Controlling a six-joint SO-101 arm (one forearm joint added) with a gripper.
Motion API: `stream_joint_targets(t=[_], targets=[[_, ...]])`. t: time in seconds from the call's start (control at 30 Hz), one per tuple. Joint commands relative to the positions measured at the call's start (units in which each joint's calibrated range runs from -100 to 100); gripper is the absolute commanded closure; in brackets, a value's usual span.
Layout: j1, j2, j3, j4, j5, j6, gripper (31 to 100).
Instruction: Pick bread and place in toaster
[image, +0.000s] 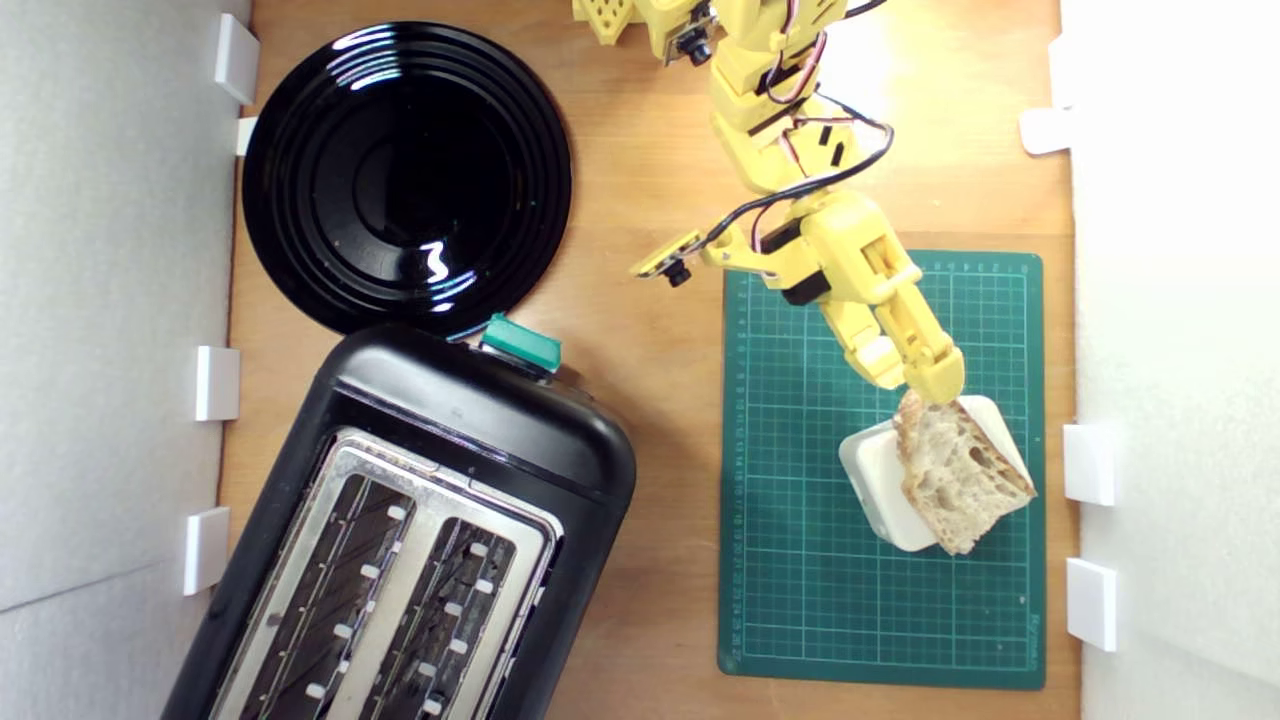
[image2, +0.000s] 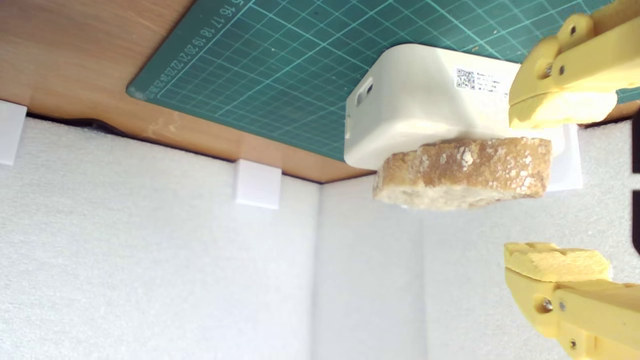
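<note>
Step in hand: approach to grasp. Yellow plastic pincer (image2: 560, 185) wide open, holding nothing, just beside the rustic brown-crusted bread slice (image: 958, 473), which lies on a cream rounded-square block (image: 880, 475), exterior view's right. Next, by judgement: advance, close on crust, carry left to black two-slot toaster (image: 420, 540).

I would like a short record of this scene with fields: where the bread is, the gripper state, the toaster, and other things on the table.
bread: bread lies on the cream block, overhanging its edge
gripper: gripper open, jaws on either side of the slice's end, not yet closed on it
toaster: toaster at the exterior view's lower left, both slots empty
mat: green cutting mat under the block
other: black plate beside the toaster
</note>
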Motion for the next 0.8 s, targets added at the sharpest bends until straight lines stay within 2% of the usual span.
stream_joint_targets(t=[0.0, 0.77], targets=[[-1.23, 1.42, -3.73, -0.01, -1.91, 0.37, 47.3], [-1.79, 5.17, -10.09, -0.01, 0.82, 1.31, 47.3]])
